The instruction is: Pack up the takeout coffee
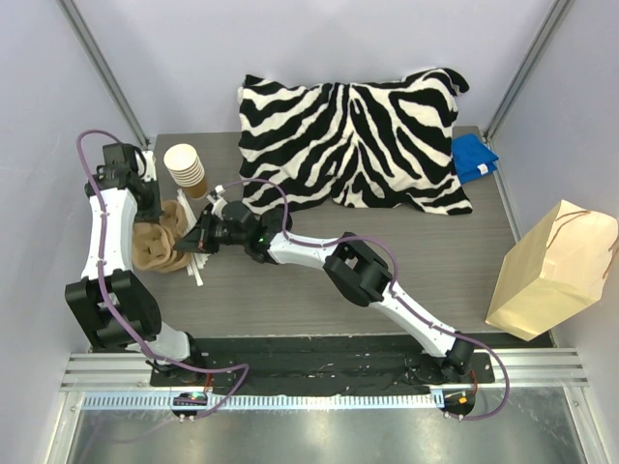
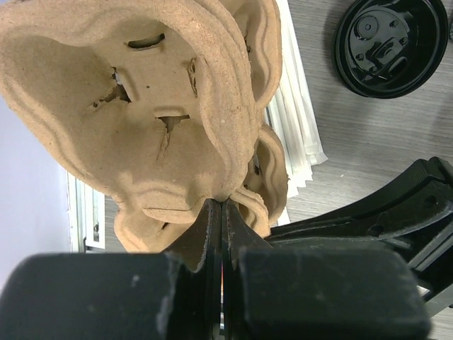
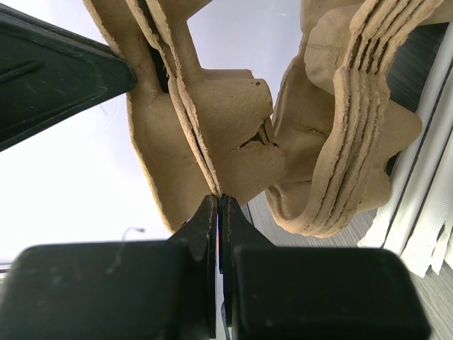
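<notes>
Left fingers (image 2: 220,212) and right fingers (image 3: 217,209) are found pinched shut on brown moulded-pulp cup trays (image 2: 156,106). No lidded coffee cup is sighted; tan paper bag (image 1: 551,275) well right.

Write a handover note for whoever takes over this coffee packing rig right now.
Left gripper: shut on the rim of the pulp cup carriers.
Right gripper: shut on a carrier rim too.
Lidded coffee: none in view; only a stack of unlidded cups and a loose black lid show.
Paper bag: far right, tilted, away from both arms.
Done: nothing packed.
To do: probably free one carrier, get a lidded coffee, bag it.
</notes>
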{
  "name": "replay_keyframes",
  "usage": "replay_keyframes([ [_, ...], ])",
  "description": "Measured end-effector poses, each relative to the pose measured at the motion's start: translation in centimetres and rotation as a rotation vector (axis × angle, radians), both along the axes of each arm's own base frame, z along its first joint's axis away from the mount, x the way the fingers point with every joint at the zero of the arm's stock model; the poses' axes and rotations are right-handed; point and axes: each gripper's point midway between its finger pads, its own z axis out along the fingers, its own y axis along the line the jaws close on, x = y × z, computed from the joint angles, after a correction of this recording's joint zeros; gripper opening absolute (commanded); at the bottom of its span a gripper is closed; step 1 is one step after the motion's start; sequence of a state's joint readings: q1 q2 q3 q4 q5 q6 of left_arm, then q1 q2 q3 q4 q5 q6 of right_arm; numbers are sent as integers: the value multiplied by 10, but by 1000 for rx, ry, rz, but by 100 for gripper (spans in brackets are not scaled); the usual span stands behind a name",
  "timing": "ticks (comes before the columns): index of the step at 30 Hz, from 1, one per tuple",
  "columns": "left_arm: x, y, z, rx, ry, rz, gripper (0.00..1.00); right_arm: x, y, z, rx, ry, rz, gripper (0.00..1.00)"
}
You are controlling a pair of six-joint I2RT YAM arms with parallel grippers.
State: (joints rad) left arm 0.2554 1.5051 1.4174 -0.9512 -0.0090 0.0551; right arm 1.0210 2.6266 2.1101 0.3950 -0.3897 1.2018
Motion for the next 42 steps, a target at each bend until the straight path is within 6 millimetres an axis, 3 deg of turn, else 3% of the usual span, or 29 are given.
replay_keyframes([
  [8, -4, -4, -6, -20, 34, -11, 0, -2, -1, 1, 21, 12, 13, 46],
  [21, -16, -9, -10, -30, 107, -41, 0, 12, -6, 9, 53, -4, -9, 51],
  [25, -19, -6, -11, -16, 121, -37, 0, 13, -6, 10, 52, -15, -11, 62],
  [35, -22, -8, -12, 6, 140, -48, 0, 21, -2, 33, 79, -91, -35, 56],
  [42, -25, -10, -12, 11, 153, -54, 0, 31, -6, 34, 74, -109, -42, 56],
])
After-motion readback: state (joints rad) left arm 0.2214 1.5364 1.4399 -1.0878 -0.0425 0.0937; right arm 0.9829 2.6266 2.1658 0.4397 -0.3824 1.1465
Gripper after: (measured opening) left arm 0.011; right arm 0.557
